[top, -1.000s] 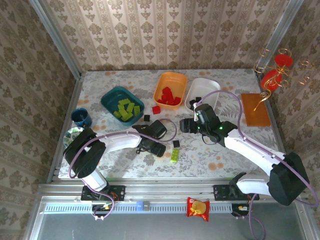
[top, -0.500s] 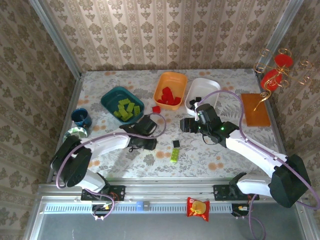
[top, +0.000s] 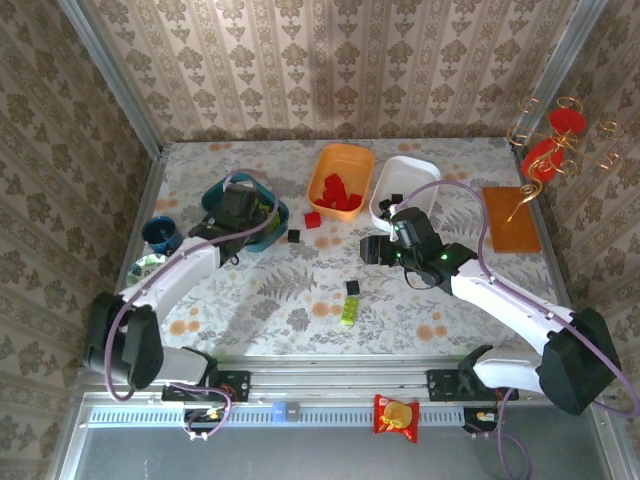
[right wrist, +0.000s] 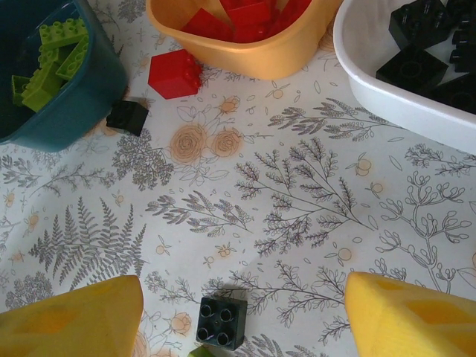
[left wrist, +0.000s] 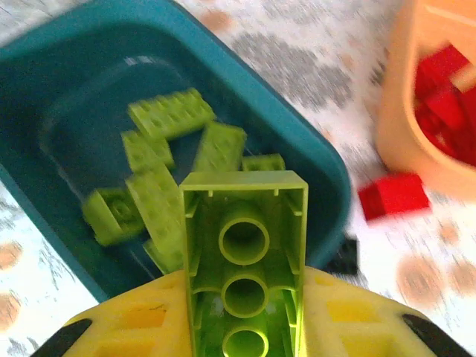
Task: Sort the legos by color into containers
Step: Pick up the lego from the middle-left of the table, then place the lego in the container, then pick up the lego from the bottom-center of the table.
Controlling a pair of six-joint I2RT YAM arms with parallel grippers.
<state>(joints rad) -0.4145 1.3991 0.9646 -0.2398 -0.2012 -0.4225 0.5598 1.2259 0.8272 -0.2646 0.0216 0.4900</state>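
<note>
My left gripper (top: 240, 210) hangs over the dark teal tub (top: 216, 196), shut on a lime green lego (left wrist: 244, 245) that stands underside-up between its yellow fingers (left wrist: 134, 327). Several green legos (left wrist: 171, 111) lie in that tub. The orange tub (top: 342, 160) holds red legos (top: 340, 192), and the white tub (top: 410, 172) holds black ones (right wrist: 416, 56). Loose on the table are a red lego (top: 313, 219), a black lego (top: 294, 236), another black lego (top: 352, 287) and a green lego (top: 348, 312). My right gripper (right wrist: 245, 327) is open above the black lego (right wrist: 222, 322).
A dark blue cup (top: 162, 235) and a green patterned dish (top: 150, 265) sit at the left edge. A wooden board (top: 511, 218) and a gold and red ornament (top: 550, 145) stand at the right. A snack packet (top: 397, 415) lies on the front rail.
My left gripper shut on a green lego near the table's middle and swung back and left with it to above the teal tub. The right arm has barely moved.
</note>
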